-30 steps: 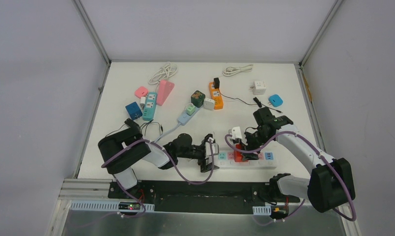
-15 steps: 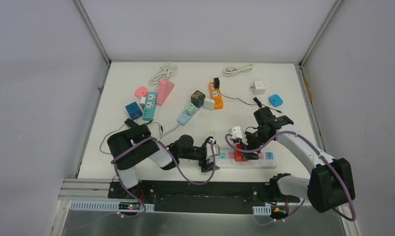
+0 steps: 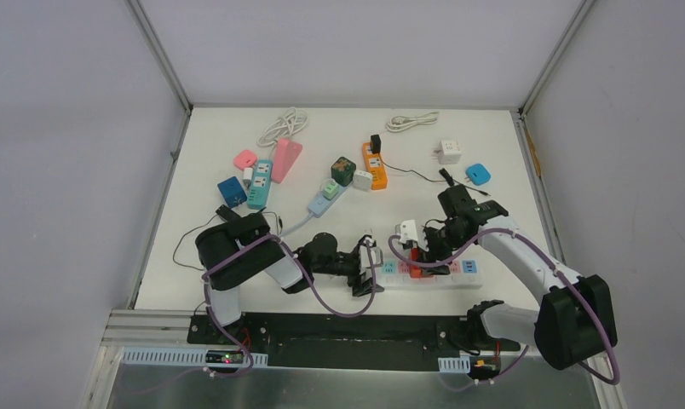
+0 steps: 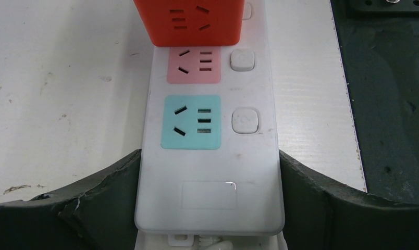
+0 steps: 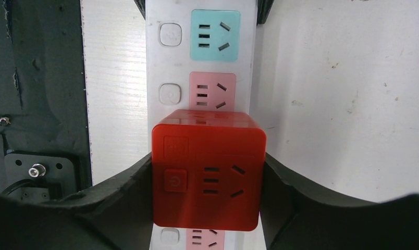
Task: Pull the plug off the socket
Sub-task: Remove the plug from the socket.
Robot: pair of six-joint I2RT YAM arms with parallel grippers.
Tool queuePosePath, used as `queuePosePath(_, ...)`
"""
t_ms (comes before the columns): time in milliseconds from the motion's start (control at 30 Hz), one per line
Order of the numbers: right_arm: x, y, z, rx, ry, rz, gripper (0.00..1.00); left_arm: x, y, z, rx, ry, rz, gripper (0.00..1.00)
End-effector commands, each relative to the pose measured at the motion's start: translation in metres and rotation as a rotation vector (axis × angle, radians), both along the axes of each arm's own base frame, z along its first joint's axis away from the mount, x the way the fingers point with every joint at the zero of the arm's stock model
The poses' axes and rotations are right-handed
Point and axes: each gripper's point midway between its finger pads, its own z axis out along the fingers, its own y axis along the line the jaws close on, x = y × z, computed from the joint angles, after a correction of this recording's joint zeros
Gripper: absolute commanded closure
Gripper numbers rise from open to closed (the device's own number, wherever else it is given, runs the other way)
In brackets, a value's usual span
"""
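Note:
A white power strip [image 3: 467, 279] with the socket lies near the table's front edge. A red cube plug [image 3: 418, 266] sits in it. My left gripper [image 3: 366, 266] is shut on the strip's left end. In the left wrist view its fingers [image 4: 108, 192] press both long sides of the strip [image 4: 210, 130], with the red plug [image 4: 189, 21] further along. My right gripper [image 3: 420, 251] is shut on the plug. In the right wrist view its fingers [image 5: 129, 192] clamp the cube's [image 5: 207, 156] two sides over the strip [image 5: 197, 52].
Further back lie an orange strip [image 3: 374, 165], a teal strip [image 3: 259, 184], a pink strip [image 3: 284, 158], a blue cube [image 3: 232, 191], a white cube [image 3: 448, 152], a blue adapter [image 3: 479, 175] and a coiled white cable [image 3: 411, 121]. The black base plate [image 3: 339, 328] borders the front edge.
My left gripper's jaws have closed in onto the strip's end, and the left arm's elbow has swung right. The right gripper keeps its hold on the red plug, barely moving.

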Motion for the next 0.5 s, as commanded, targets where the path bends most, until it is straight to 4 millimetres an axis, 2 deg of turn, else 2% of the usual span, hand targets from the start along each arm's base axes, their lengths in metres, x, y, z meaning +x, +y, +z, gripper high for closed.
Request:
queuePosePath(0,0.001,0.023,0.017,0.108,0.026,0.038,1.0,0.003,-0.002,-0.007,-0.007,-0.01,0.032,1.0)
queuePosePath(100,0.012,0.003,0.011,0.064,-0.017,-0.014,1.0,0.005,0.002,-0.006,-0.02,-0.022,0.047,1.0)
queuePosePath(167,0.013,-0.004,0.012,0.066,-0.015,-0.035,1.0,0.004,0.002,-0.006,-0.02,-0.026,0.046,1.0)
queuePosePath(333,0.004,-0.002,0.01,0.095,0.003,-0.004,1.0,0.003,0.002,-0.007,-0.019,-0.026,0.04,1.0)
queuePosePath(467,-0.004,0.008,0.011,0.131,0.007,0.034,1.0,0.003,0.002,-0.005,-0.026,-0.029,0.038,1.0)
